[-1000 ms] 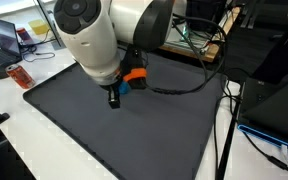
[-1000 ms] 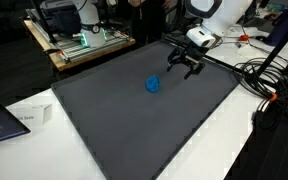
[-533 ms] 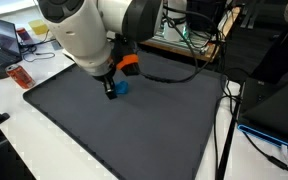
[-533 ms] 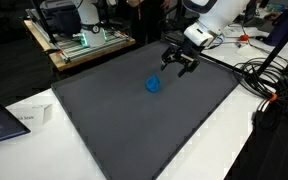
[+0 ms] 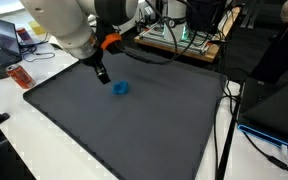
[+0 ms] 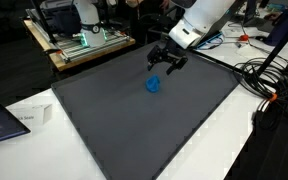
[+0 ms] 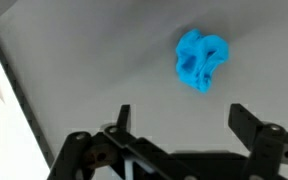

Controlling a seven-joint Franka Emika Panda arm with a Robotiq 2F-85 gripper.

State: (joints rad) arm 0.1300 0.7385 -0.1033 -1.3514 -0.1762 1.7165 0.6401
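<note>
A robot arm hangs over a dark grey mat that covers most of a white table in a busy lab. Its jaws are spread wide and hold nothing. The one thing on the mat is a small, crumpled blue object, which lies toward the mat's far side in both exterior views, near the jaws but clear of them. In the wrist view the blue object rests on the plain grey surface ahead of the two dark fingertips, nearer the right-hand one, with open mat between it and both. In an exterior view the arm's big white casing fills the upper left, an orange part shows on the wrist, and the blue object sits just beside the lowered tip.

The mat is flat and lies at an angle to the table's edges, leaving strips of white surface around it. An orange-red item lies on the table by the mat's corner, with a laptop behind it. Black cables trail down one side. A wooden cart loaded with equipment stands behind the table, and a small white box stands by the mat's edge.
</note>
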